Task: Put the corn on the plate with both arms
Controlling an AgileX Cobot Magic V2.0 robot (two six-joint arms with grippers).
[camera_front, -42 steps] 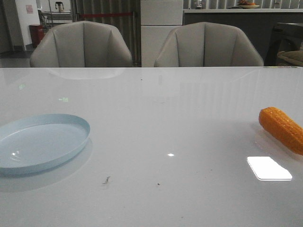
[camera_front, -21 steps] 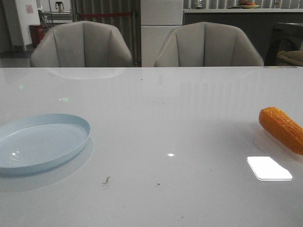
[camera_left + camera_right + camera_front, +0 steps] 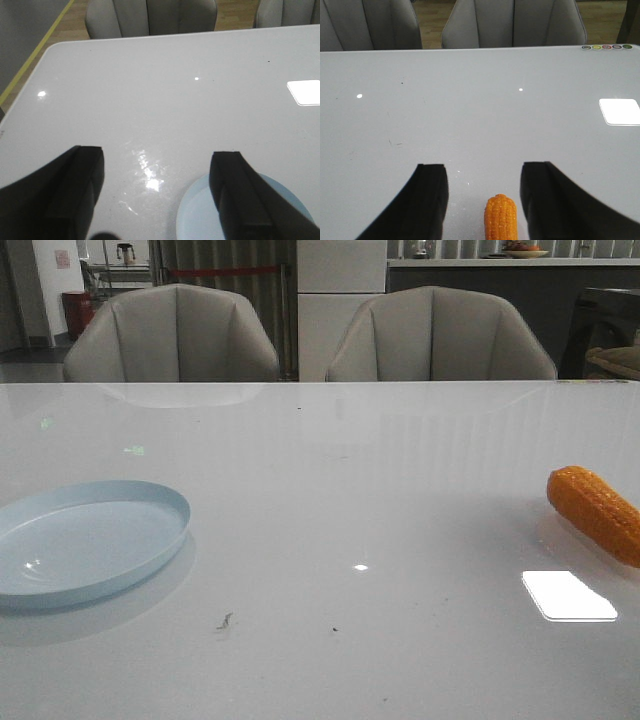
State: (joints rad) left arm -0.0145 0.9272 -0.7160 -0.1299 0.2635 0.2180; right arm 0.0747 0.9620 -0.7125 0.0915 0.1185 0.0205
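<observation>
The corn (image 3: 500,217) lies on the table (image 3: 480,110) below and ahead of the right gripper's (image 3: 482,200) parted fingers (image 3: 427,200)

The corn (image 3: 598,512) and plate (image 3: 90,540) run past the front view's edges.

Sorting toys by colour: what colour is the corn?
Bright orange corn, clearest in the front view.

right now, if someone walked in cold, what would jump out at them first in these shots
The bright orange bumpy toy corn cob stands out first, lying at the far right edge of the glossy white table and, in the right wrist view, just ahead of the open right gripper. Next is the round pale blue shallow plate, empty on the table's left side, partly below the open left gripper.
</observation>
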